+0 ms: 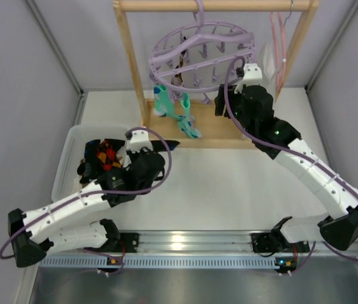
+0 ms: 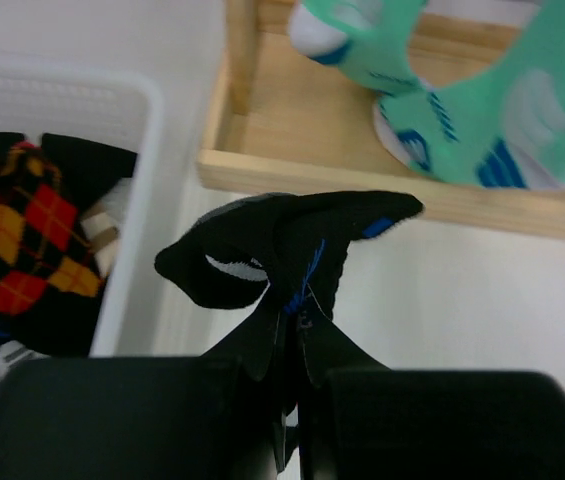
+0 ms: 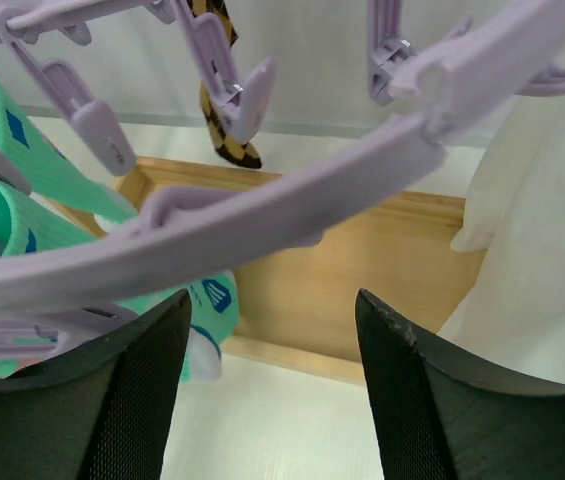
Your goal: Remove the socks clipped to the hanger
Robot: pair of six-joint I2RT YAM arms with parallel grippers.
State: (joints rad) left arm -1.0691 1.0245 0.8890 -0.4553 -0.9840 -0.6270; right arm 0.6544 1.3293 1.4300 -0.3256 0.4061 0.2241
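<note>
Just above and ahead of the right claw [image 3: 272,390], a round lavender plastic ring hanger [image 3: 292,200] with spokes and many dangling clip pegs [image 3: 237,90], hooked at its centre over the top bar of a pale wooden rack [image 1: 128,63]. Right claw spread wide apart, gripping nothing, black fingers [image 3: 132,400] just under the ring's rim. Left of that claw, clipped to the ring: two teal green socks with white and blue labels [image 1: 165,101], dangling toward the rack's wooden base board [image 3: 362,280]. Further ahead, pinched in one peg, a brown-black diamond-check sock [image 3: 224,130], only its lower end visible, the rest cut off at the top edge of the wrist view. Right of the claw, a white cloth [image 3: 542,250], shape hard to make out. Left claw [image 2: 297,350] pressed together on a small black sock with blue flecks [image 2: 292,240], crumpled and bunched ahead of the fingertips, the tips themselves buried in fabric. Left of that claw, a white plastic basket [image 2: 132,200] holding loose socks, among them a black sock with an orange-red diamond pattern [image 2: 32,235], others beneath too dark and overlapped to separate. Ahead and to the right of the left claw, the teal pair again, blurred and cropped by the frame.
</note>
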